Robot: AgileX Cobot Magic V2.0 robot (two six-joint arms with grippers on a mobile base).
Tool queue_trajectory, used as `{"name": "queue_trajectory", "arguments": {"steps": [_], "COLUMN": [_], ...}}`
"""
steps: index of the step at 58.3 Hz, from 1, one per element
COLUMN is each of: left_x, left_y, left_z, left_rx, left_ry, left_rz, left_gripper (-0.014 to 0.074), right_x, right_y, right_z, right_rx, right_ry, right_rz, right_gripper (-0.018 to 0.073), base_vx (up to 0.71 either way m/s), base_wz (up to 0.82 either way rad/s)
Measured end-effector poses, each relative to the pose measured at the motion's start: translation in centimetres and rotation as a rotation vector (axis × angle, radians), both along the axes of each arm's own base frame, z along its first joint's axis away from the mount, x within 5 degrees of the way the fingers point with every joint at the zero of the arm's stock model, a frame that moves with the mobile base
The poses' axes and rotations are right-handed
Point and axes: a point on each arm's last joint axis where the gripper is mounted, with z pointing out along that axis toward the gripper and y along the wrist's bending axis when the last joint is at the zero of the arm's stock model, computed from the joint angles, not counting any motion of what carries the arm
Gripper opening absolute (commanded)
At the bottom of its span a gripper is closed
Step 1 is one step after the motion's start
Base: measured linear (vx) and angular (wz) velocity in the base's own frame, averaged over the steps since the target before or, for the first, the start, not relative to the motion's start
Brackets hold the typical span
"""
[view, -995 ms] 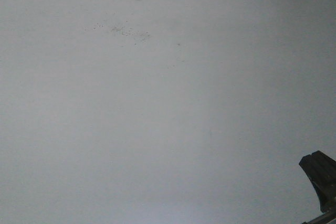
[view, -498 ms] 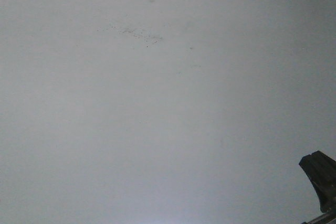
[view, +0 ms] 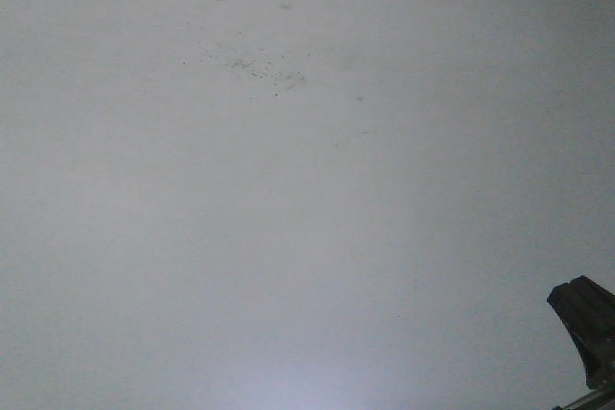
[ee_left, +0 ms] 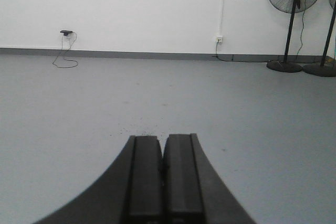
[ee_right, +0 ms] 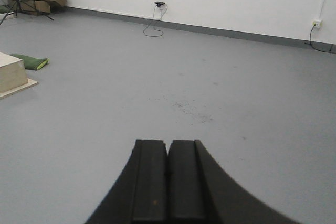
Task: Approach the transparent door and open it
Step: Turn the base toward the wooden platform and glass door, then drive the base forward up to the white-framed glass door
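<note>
I can't see the transparent door in any view. My left gripper [ee_left: 162, 141] and right gripper [ee_right: 168, 146] both sit with fingers pressed together, empty. Ahead of their tips: grey floor [ee_left: 73, 108], dark specks [ee_right: 192, 110], then a white wall [ee_left: 131, 3].

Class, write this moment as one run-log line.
transparent door: not in view | left gripper: shut | right gripper: shut | ahead: grey floor, white wall

1. Left gripper [ee_left: 163, 139] — its two black fingers are pressed flat together along their length, held level and pointing straight ahead.
2. Right gripper [ee_right: 168, 143] — same pose, with fingers closed pad to pad and aimed forward.
3. In the front-facing view, a black gripper part [view: 582, 316] juts into the lower right corner; it belongs to the right arm.
</note>
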Motion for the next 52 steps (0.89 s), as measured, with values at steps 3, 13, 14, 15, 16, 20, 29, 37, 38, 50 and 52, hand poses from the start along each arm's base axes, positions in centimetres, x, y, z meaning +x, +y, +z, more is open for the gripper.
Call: {"name": "queue_trajectory", "arguments": {"steps": [3, 13, 14, 15, 16, 20, 29, 37, 38, 50, 52], "left_x": [0.00, 0.00, 0.00, 0.00, 0.00, 0.00, 0.00, 0.00, 0.00, 0.00, 0.00], "left_y": [0.00, 0.00, 0.00, 0.00, 0.00, 0.00, 0.00, 0.00, 0.00, 0.00, 0.00], "left_z": [0.00, 0.00, 0.00, 0.00, 0.00, 0.00, 0.00, 0.00, 0.00, 0.00, 0.00], "left_rx": [0.000, 0.000, 0.000, 0.000, 0.000, 0.000, 0.000, 0.000, 0.000, 0.000, 0.000], "left_ry": [0.000, 0.000, 0.000, 0.000, 0.000, 0.000, 0.000, 0.000, 0.000, 0.000, 0.000], "left_rz": [0.000, 0.000, 0.000, 0.000, 0.000, 0.000, 0.000, 0.000, 0.000, 0.000, 0.000], "left_gripper": [-0.0006, -0.0006, -0.0006, -0.0006, -0.0006, -0.0006, -0.0006, -0.0006, -0.0006, -0.0006, -0.0006], "right_x": [0.00, 0.00, 0.00, 0.00, 0.00, 0.00, 0.00, 0.00, 0.00, 0.00, 0.00], "right_y": [0.00, 0.00, 0.00, 0.00, 0.00, 0.00, 0.00, 0.00, 0.00, 0.00, 0.00], "right_z": [0.00, 0.00, 0.00, 0.00, 0.00, 0.00, 0.00, 0.00, 0.00, 0.00, 0.00], "right_rx": [0.000, 0.000, 0.000, 0.000, 0.000, 0.000, 0.000, 0.000, 0.000, 0.000, 0.000], "right_ry": [0.000, 0.000, 0.000, 0.000, 0.000, 0.000, 0.000, 0.000, 0.000, 0.000, 0.000], "right_rz": [0.000, 0.000, 0.000, 0.000, 0.000, 0.000, 0.000, 0.000, 0.000, 0.000, 0.000], "right_gripper": [-0.0006, -0.0006, -0.0006, -0.0006, -0.0006, -0.0006, -0.0006, -0.0006, -0.0006, -0.0006, -0.0006], "base_vx": [0.27, 0.30, 0.31, 0.32, 0.32, 0.33, 0.35, 0.38, 0.39, 0.42, 0.43], "base_wz": [-0.06, -0.03, 0.02, 0.03, 0.05, 0.10, 0.24, 0.43, 0.50, 0.61, 0.66]}}
